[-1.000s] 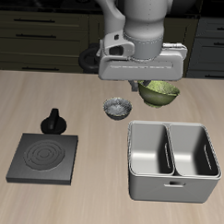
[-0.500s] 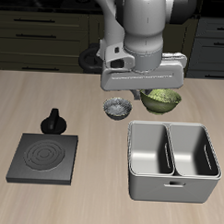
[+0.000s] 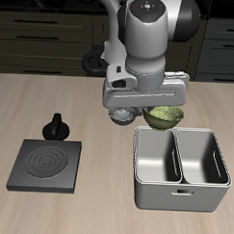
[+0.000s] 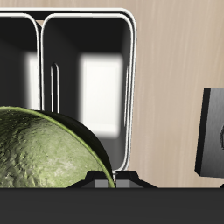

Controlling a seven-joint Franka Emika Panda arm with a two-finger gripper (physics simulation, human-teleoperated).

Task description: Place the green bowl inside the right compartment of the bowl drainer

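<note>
The green bowl (image 3: 164, 115) hangs in the air just behind the back rim of the bowl drainer (image 3: 180, 199), pinched at its rim by my gripper (image 3: 153, 108). In the wrist view the bowl (image 4: 44, 153) fills the foreground, its mottled olive inside turned toward the camera. My gripper (image 4: 114, 178) is shut on its edge. Beyond it the grey bowl drainer (image 4: 131, 87) shows both deep wells, each with nothing in it. Its right compartment (image 3: 204, 156) lies a little to the side of the bowl.
A dark speckled bowl (image 3: 119, 114) sits on the table beside the hand, partly hidden by it. Nearer the front edge lies a flat black stove plate (image 3: 46, 165), also visible from the wrist (image 4: 210, 131). A small black knobbed object (image 3: 57, 126) stands behind it.
The gripper has carried the green bowl from farther back toward the drainer and lowered it, so the bowl now hangs at the drainer's back rim. Nothing else moved.
</note>
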